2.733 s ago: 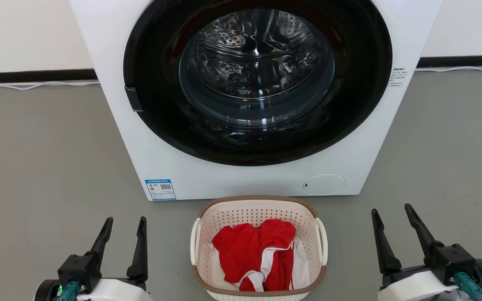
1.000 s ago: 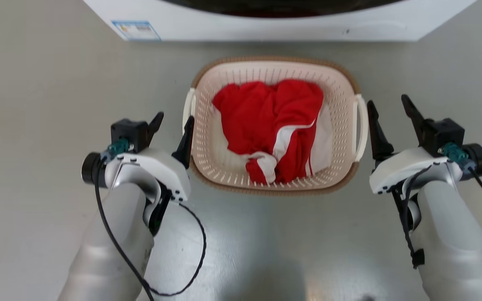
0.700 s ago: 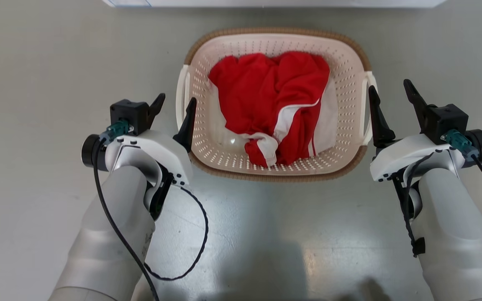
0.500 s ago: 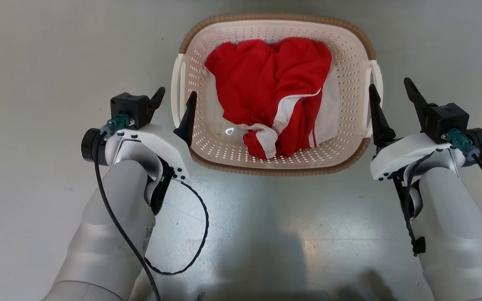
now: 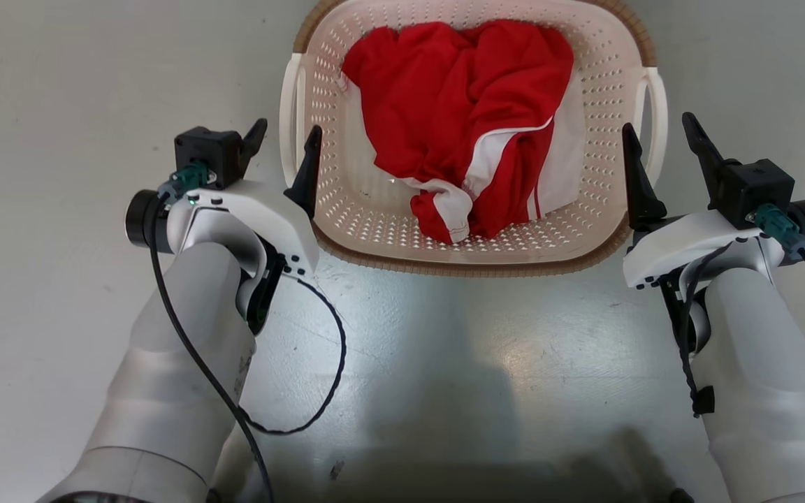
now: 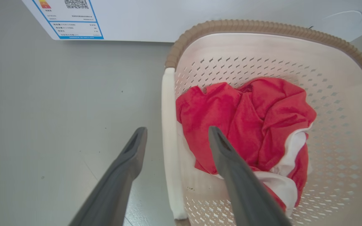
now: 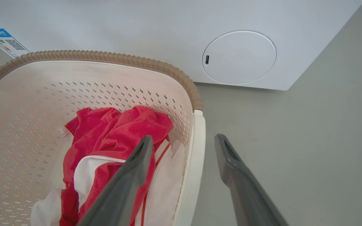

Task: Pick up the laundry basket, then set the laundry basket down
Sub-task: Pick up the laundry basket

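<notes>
- The pale forearms are seen nearest, spread wide over the grey floor, so that the load can be taken evenly from both sides.
- The left claw is held released, jaws parted. One finger is kept outside the laundry basket and the other inside, with the white left handle between them, not yet pinched.
- The right claw is likewise spread open astride the right handle, and no contact is evident.
- The basket is stood on the floor between the two claws, not yet lifted. The straddle is judged to be preparation for closing on both handles.
- A red and white garment is heaped loosely inside, so little imbalance is expected.
- Just beyond the far rim the washing machine is stood, so a straight upward lift is advised.
</notes>
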You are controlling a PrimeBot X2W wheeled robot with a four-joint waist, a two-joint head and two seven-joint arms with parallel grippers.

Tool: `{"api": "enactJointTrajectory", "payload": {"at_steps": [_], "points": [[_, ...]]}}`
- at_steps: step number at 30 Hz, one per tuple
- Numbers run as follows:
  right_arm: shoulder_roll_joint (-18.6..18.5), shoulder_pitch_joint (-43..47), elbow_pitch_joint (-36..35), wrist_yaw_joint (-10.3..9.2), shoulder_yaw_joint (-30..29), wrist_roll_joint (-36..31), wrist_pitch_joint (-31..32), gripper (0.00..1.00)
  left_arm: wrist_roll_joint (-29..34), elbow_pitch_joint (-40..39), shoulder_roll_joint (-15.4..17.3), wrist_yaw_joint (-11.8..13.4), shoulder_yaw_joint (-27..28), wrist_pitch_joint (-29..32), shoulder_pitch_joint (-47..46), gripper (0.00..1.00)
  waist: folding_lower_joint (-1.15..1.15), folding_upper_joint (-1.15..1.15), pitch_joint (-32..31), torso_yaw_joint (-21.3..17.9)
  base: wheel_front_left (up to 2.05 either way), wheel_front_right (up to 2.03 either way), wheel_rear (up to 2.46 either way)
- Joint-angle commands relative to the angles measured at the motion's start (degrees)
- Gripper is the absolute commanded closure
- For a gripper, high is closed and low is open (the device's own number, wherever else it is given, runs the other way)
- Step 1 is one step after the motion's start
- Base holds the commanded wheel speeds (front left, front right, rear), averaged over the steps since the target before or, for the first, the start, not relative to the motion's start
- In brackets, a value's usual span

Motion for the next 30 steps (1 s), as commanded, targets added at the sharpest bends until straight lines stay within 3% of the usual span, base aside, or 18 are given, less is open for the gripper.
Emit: {"api": "enactJointTrajectory", "payload": {"at_steps": [1,20,30], "points": [[0.60,0.76,-0.91,0.39,1.09,-0.31,-0.69,0.00,0.34,-0.39,1.35,0.45,1.33,-0.34,-0.04,0.00,0.00,0.00,0.62,0.24,0.00,0.00,0.00],[0.60,-1.32,0.32,0.39,1.42,0.57,-0.69,0.00,2.29,1.69,1.37,0.42,1.80,-0.34,-3.60,0.00,0.00,0.00,4.95,0.01,0.00,0.00,0.00],[0.60,-5.15,7.15,0.39,1.28,0.56,-0.69,0.00,2.92,5.03,1.36,0.14,1.61,-0.34,-6.70,0.00,0.00,0.00,5.28,-0.33,0.00,0.00,0.00]]}}
